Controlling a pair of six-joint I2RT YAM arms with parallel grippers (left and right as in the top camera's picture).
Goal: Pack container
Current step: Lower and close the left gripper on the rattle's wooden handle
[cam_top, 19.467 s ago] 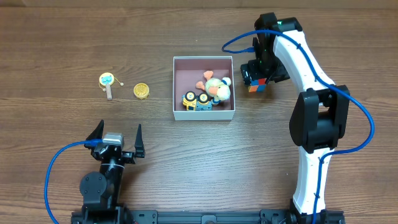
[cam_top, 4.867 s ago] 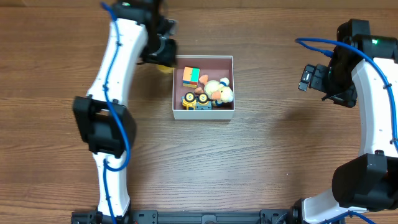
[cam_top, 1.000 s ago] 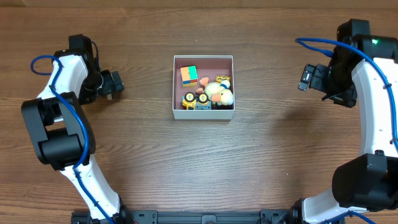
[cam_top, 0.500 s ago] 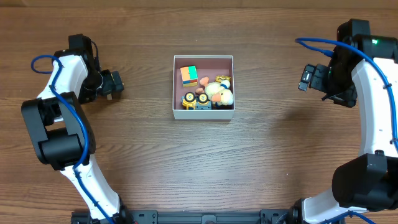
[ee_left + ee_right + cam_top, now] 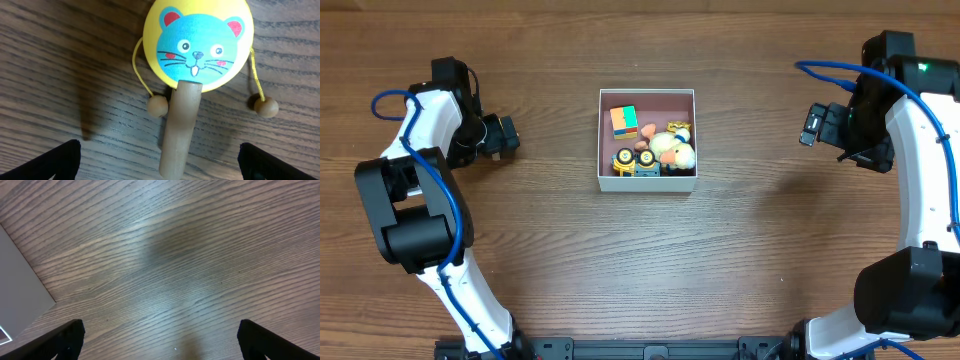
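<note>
The container (image 5: 648, 183), a white-walled square box with a mauve-pink inside, stands mid-table. It holds a colourful cube (image 5: 625, 121), a plush toy (image 5: 672, 148), a yellow-blue toy car (image 5: 634, 162) and a small yellow piece. A yellow rattle drum with a blue cat face (image 5: 197, 44) lies on the wood. My left gripper (image 5: 160, 167) is open, its fingers on either side of the drum's wooden handle (image 5: 180, 127), not touching it. In the overhead view the left gripper (image 5: 500, 137) hides the drum. My right gripper (image 5: 811, 125) is open and empty.
The right wrist view shows bare wood under the right gripper (image 5: 160, 345), with a pale flat corner (image 5: 20, 285) at the left edge. The two arms stand at the left and right sides of the table.
Nothing has moved in the last second. Earlier, the cube went from the right gripper into the container, and the left arm swung from the container's rim to the far left.
</note>
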